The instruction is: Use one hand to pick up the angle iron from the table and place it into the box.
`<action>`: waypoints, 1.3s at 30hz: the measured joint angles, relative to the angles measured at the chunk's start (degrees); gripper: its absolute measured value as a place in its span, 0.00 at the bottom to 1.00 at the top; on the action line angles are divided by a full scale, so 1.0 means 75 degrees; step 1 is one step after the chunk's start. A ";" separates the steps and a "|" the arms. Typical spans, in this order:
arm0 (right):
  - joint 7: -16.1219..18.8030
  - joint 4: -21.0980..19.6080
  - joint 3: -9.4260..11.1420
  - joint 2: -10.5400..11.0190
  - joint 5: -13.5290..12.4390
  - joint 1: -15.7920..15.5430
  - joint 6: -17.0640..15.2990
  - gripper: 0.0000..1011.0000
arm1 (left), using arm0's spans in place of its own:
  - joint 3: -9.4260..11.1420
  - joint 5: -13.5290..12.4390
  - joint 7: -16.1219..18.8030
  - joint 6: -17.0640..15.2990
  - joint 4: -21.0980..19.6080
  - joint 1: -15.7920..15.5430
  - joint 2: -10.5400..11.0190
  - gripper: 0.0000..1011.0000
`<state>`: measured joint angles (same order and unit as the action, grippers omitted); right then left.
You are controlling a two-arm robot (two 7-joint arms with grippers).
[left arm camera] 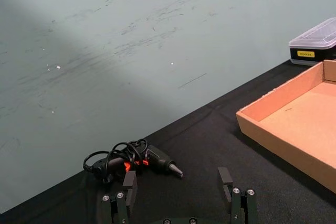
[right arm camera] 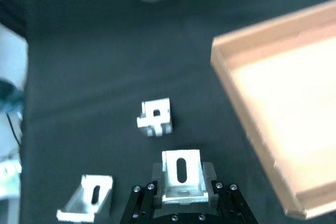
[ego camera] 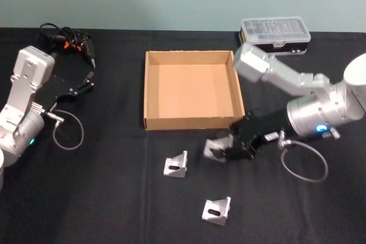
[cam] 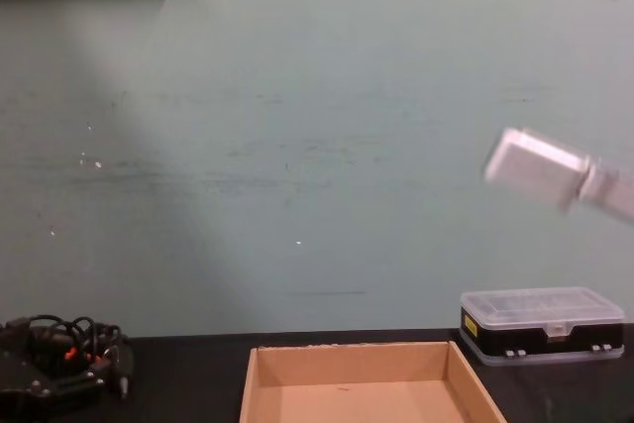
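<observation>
The angle iron point(right arm camera: 181, 174) is clamped between the right gripper's point(ego camera: 222, 149) fingers, just in front of the box's point(ego camera: 189, 123) near wall. Two spare brackets point(ego camera: 175, 165) point(ego camera: 216, 210) lie on the table point(ego camera: 114, 198). The left gripper point(left arm camera: 177, 184) rests far left, fingers apart.

The angle iron point(right arm camera: 181, 167) in my right gripper point(right arm camera: 181, 184) looked like bare metal, pale silver with a dull, slightly grainy sheen; the gripper's fingers were matt black. The far bracket point(ego camera: 176, 165) and the near bracket point(ego camera: 216, 210) showed the same satin grey finish. The box point(ego camera: 153, 92) was plain tan cardboard, matt throughout. The table point(ego camera: 114, 198) had a flat black surface that gave no shine. The case point(ego camera: 275, 30) had a clear glossy plastic lid.
</observation>
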<state>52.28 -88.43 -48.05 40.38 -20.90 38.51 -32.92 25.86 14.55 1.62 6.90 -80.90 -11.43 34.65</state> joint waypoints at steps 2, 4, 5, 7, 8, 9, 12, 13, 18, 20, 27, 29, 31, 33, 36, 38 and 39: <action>-0.0022 -0.0006 0.0211 -0.0052 -0.0289 -0.0021 0.0059 0.45 | 0.0000 0.0000 0.0000 0.0000 0.0000 0.0000 0.0000 0.99; -0.0089 -0.0014 0.0349 -0.0099 -0.0457 -0.0020 0.0107 0.45 | 0.0000 0.0000 0.0000 0.0000 0.0000 0.0000 0.0000 0.99; -0.0161 -0.0018 0.0445 -0.0136 -0.0573 -0.0004 0.0145 0.45 | 0.0000 0.0000 0.0000 0.0000 0.0000 0.0000 0.0000 0.99; -0.0248 -0.0019 0.0523 -0.0175 -0.0656 0.0031 0.0194 0.45 | 0.0000 0.0000 0.0000 0.0000 0.0000 -0.0001 0.0000 0.99; -0.0336 -0.0012 0.0576 -0.0211 -0.0698 0.0079 0.0236 0.45 | 0.0000 0.0000 0.0000 0.0000 0.0000 0.0000 0.0000 0.99; -0.0336 -0.0012 0.0576 -0.0211 -0.0698 0.0079 0.0236 0.45 | 0.0000 0.0000 0.0000 0.0000 0.0000 0.0000 0.0000 0.99; -0.0583 0.0096 0.0646 -0.0336 -0.0744 0.0216 0.0293 0.45 | 0.0000 0.0000 0.0000 0.0000 0.0000 0.0000 0.0000 0.99; -0.0639 0.0125 0.0649 -0.0358 -0.0744 0.0236 0.0296 0.45 | 0.0000 0.0000 0.0000 0.0000 0.0000 0.0000 0.0000 0.99; -0.1234 0.0432 0.0674 -0.0616 -0.0674 0.0387 0.0304 0.45 | 0.0000 0.0000 0.0000 0.0000 0.0000 0.0000 0.0000 0.99; -0.1428 0.0537 0.0674 -0.0698 -0.0621 0.0419 0.0303 0.45 | 0.0000 0.0000 0.0000 0.0000 0.0000 -0.0001 0.0000 0.99; -0.2373 0.1293 0.0696 -0.1325 -0.0143 0.0579 0.0405 0.45 | 0.0000 0.0000 0.0000 0.0000 0.0000 0.0000 0.0000 0.99; -0.2532 0.1475 0.0717 -0.1478 -0.0057 0.0601 0.0441 0.45 | 0.0000 0.0000 0.0000 0.0000 0.0000 0.0000 0.0000 0.99; -0.2726 0.1789 0.0745 -0.1713 0.0051 0.0649 0.0526 0.45 | 0.0000 0.0000 0.0000 0.0000 0.0000 0.0000 0.0000 0.99; -0.2859 0.2202 0.0768 -0.1991 0.0135 0.0719 0.0641 0.45 | 0.0000 0.0000 0.0000 0.0001 0.0000 0.0000 0.0000 0.99; -0.2912 0.2597 0.0771 -0.2233 0.0209 0.0814 0.0760 0.45 | 0.0000 0.0000 0.0000 0.0000 0.0000 0.0000 0.0000 0.99; -0.2930 0.3007 0.0770 -0.2473 0.0276 0.0915 0.0879 0.45 | 0.0000 0.0000 0.0000 0.0000 0.0000 0.0000 0.0000 0.99; -0.2931 0.3152 0.0765 -0.2555 0.0299 0.0951 0.0914 0.45 | 0.0000 0.0000 0.0000 0.0001 0.0000 0.0000 0.0000 0.99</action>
<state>30.30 -64.79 -42.31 21.22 -18.65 45.64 -26.07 25.86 14.55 1.62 6.91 -80.90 -11.43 34.64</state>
